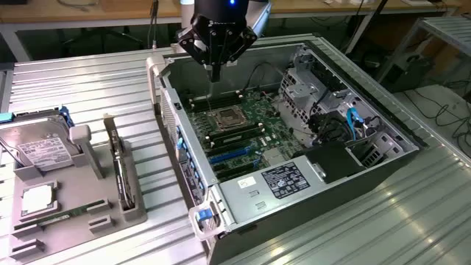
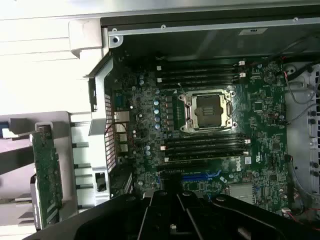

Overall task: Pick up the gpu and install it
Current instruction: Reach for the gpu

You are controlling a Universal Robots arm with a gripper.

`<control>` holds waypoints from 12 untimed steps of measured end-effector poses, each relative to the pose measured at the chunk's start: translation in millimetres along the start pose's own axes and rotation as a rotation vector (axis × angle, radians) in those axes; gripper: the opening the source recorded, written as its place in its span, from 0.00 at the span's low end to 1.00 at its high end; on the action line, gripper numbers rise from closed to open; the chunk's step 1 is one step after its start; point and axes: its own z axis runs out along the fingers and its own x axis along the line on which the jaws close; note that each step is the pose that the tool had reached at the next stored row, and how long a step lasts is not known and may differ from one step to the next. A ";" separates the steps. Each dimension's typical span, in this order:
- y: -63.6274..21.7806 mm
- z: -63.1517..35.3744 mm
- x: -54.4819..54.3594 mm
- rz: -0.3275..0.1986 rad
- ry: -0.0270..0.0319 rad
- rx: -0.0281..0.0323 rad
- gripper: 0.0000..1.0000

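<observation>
The gpu (image 1: 116,158) is a thin green card standing on edge in a slot of the grey holder (image 1: 77,190), at the exterior view's left, outside the computer case. The wrist view also catches the gpu (image 2: 46,176) beside the case's rear wall. My gripper (image 1: 215,76) hangs over the far end of the open case, above the motherboard (image 1: 237,128) near its CPU socket (image 2: 206,111). Its fingers look pressed together and hold nothing. The gripper (image 2: 167,192) is well apart from the gpu. Blue expansion slots (image 1: 229,157) lie bare on the board.
The holder also carries a silver hard drive (image 1: 41,146), a processor chip (image 1: 35,199) and a long memory stick (image 1: 63,217). Inside the case are a power supply (image 1: 285,179), drive cages (image 1: 324,91) and cables (image 1: 352,124). The case walls stand high around the board.
</observation>
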 end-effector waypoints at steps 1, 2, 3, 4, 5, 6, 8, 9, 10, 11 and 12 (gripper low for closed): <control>0.0 -0.1 0.8 0.000 0.0000 0.0001 0.11; -0.2 -0.1 2.1 0.000 -0.0001 0.0000 0.11; -0.2 -0.1 2.6 0.000 0.0000 0.0000 0.11; -0.2 -0.1 3.1 0.000 0.0000 0.0000 0.11; -0.2 -0.1 3.5 0.000 0.0000 0.0001 0.11; -0.3 -0.1 4.0 0.000 0.0000 0.0001 0.11; -0.4 -0.1 5.1 0.000 0.0000 0.0000 0.11; -0.4 -0.2 5.6 0.000 0.0000 0.0000 0.11; -0.5 -0.2 6.2 0.000 0.0000 0.0000 0.11; -0.5 -0.2 6.8 0.000 -0.0001 0.0000 0.11; -0.5 -0.2 7.4 0.000 0.0000 0.0000 0.11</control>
